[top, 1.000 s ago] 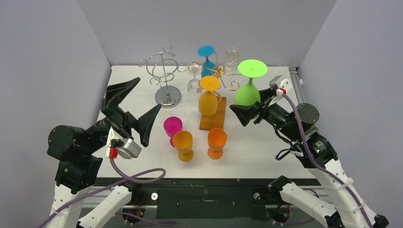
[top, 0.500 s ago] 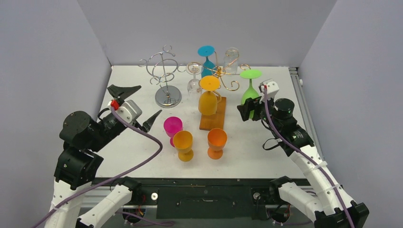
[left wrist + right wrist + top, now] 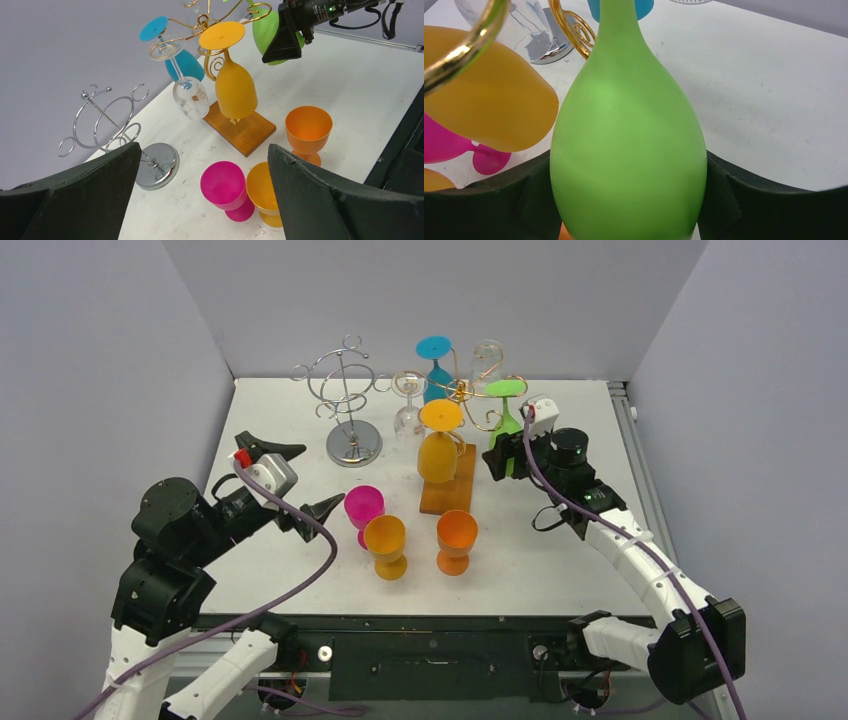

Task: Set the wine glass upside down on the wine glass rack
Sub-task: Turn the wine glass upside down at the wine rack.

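- Left gripper [image 3: 320, 476]: fingers spread wide, holding nothing, over the desk's [image 3: 600, 570] left edge.
- Silver rack [image 3: 345, 390]: far-left corner.
- Magenta goblet [image 3: 363, 505], orange goblets [image 3: 386, 540]: upright, toward the near edge.
- Gold rack [image 3: 470, 390]: mid-desk toward the far edge; amber glass [image 3: 438, 455], clear glass [image 3: 408, 415] and blue glass [image 3: 436, 365] hang inverted.
- Green wine glass [image 3: 626, 150]: inverted, foot beside the gold rack's right scroll; whether it is seated cannot be told.
- Right gripper [image 3: 503, 462]: fingers clasp the glass's bowl.
- Handling, judged: light, rigid, smooth, slippery. The bowl's widest belly gives the best hold, the thin stem the poorest.
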